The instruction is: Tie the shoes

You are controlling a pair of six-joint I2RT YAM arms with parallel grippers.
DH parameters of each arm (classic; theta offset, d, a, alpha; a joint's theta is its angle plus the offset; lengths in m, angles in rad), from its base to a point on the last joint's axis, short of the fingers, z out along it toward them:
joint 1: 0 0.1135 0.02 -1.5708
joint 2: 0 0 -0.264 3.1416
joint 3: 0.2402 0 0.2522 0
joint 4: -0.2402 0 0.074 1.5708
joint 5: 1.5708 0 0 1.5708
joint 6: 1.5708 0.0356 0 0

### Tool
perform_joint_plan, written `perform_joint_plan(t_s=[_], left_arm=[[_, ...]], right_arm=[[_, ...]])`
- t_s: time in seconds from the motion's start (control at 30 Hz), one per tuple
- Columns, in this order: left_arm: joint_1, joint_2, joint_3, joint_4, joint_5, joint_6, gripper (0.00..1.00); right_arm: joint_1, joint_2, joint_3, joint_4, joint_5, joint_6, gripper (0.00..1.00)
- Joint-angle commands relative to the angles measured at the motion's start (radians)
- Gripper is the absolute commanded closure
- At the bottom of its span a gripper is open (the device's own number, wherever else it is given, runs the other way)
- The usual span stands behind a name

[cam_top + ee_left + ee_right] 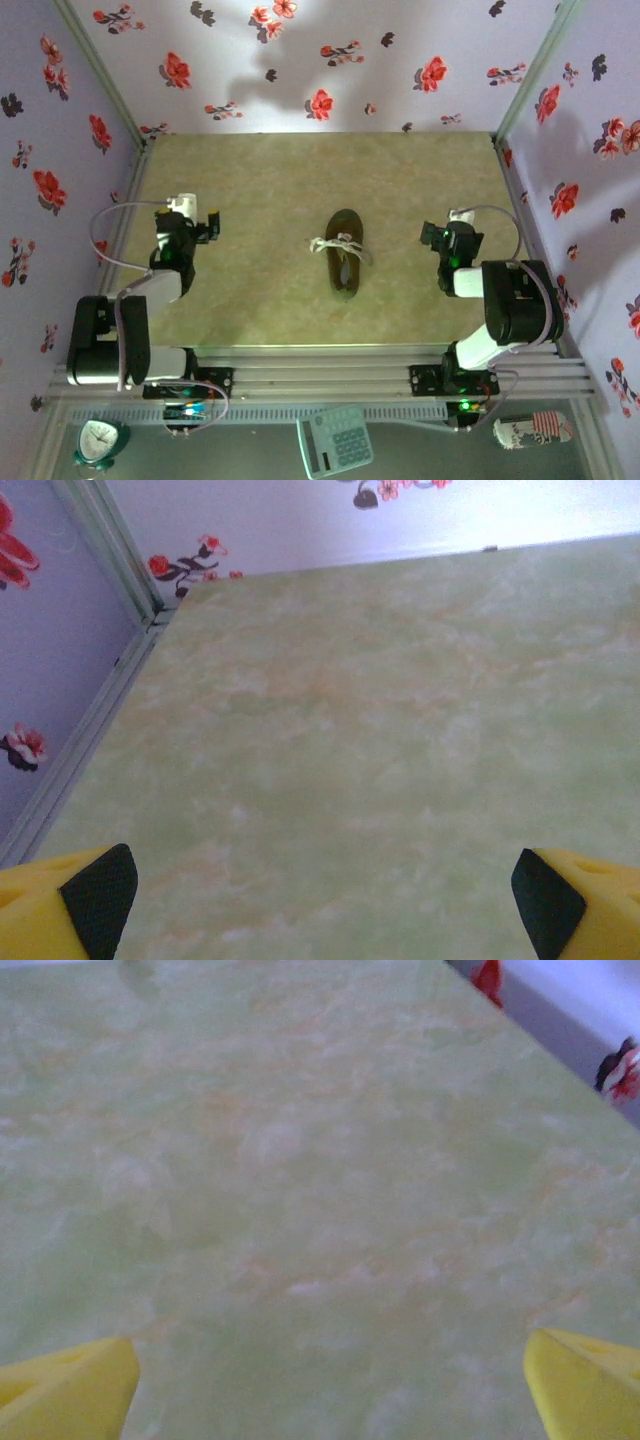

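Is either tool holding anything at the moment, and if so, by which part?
Nothing is held: left tool and right tool stand open, away from the shoe.

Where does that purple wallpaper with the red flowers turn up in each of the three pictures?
Top external: the flowered wall runs along the far edge and both sides of the mottled green tabletop.
Left wrist: it runs along the top and down the left side, with a corner at upper left.
Right wrist: a sliver of it in the upper right corner.
Shared landmark: that tabletop, in all three.
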State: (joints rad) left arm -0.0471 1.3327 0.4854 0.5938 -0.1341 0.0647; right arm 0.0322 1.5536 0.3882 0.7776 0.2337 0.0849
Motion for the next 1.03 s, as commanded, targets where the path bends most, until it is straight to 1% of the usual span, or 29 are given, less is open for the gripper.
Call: perform_joint_plan(t_s=[0.0, 0.07, 0.13, 0.17, 0.2, 0.23, 0.27, 0.37, 0.4, 0.47, 0.57, 0.93, 1.0], left_arm=[[0.003, -0.055, -0.003, -0.084, 0.069, -0.058, 0.00], [0.004, -0.058, -0.060, -0.040, 0.053, -0.077, 0.00], [0.006, -0.034, -0.108, 0.036, 0.048, -0.070, 0.00], [0.005, -0.025, -0.119, 0.078, 0.067, -0.050, 0.00], [0.006, -0.005, -0.139, 0.172, 0.100, -0.017, 0.00], [0.005, 0.033, -0.147, 0.241, 0.106, 0.000, 0.00], [0.026, 0.075, -0.123, 0.227, 0.101, -0.029, 0.00], [0.061, 0.222, -0.101, 0.328, 0.132, -0.055, 0.00], [0.066, 0.193, -0.085, 0.243, 0.129, -0.066, 0.00], [0.069, 0.207, -0.085, 0.273, 0.094, -0.080, 0.00], [0.066, 0.204, -0.091, 0.281, 0.082, -0.080, 0.00], [0.063, 0.210, -0.080, 0.266, 0.088, -0.073, 0.00], [0.054, 0.204, -0.106, 0.309, 0.096, -0.060, 0.00]], right_arm=[[-0.003, 0.012, -0.006, 0.129, -0.053, -0.014, 0.01], [-0.003, 0.000, 0.005, 0.088, -0.054, -0.010, 0.01], [-0.005, 0.007, 0.003, 0.108, -0.054, -0.011, 0.01], [-0.005, 0.006, 0.002, 0.104, -0.054, -0.011, 0.01], [-0.004, 0.002, 0.002, 0.098, -0.053, -0.011, 0.01], [-0.004, 0.004, 0.003, 0.102, -0.053, -0.011, 0.01], [-0.005, 0.006, 0.003, 0.104, -0.054, -0.012, 0.01], [-0.005, 0.003, 0.001, 0.103, -0.055, -0.011, 0.01], [-0.006, 0.005, 0.003, 0.103, -0.056, -0.010, 0.01], [-0.006, 0.004, 0.003, 0.102, -0.058, -0.011, 0.01], [-0.006, 0.004, 0.003, 0.103, -0.057, -0.011, 0.01], [-0.006, 0.005, 0.003, 0.101, -0.058, -0.010, 0.01], [-0.006, 0.003, 0.001, 0.106, -0.057, -0.012, 0.01]])
